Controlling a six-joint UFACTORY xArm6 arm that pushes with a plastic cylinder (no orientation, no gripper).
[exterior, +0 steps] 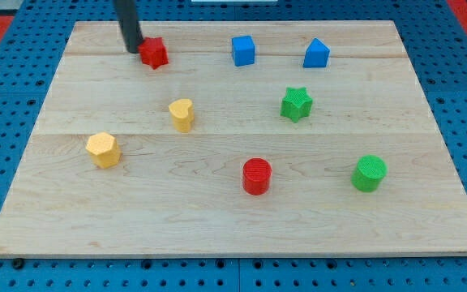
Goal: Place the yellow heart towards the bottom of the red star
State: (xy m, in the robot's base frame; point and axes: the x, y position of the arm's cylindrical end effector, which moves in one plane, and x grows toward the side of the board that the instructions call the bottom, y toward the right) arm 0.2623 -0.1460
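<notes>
The red star (pixel 154 53) sits near the view's top left of the wooden board (pixel 217 211). My tip (pixel 134 49) is right against the star's left side; I cannot tell if it touches. The yellow heart (pixel 182 114) lies below and slightly right of the red star, well apart from it and from my tip.
A yellow hexagon (pixel 103 149) lies at the left. A blue cube (pixel 243 50) and a blue triangular block (pixel 316 53) sit along the top. A green star (pixel 296 104), a red cylinder (pixel 257 176) and a green cylinder (pixel 369 173) lie to the right.
</notes>
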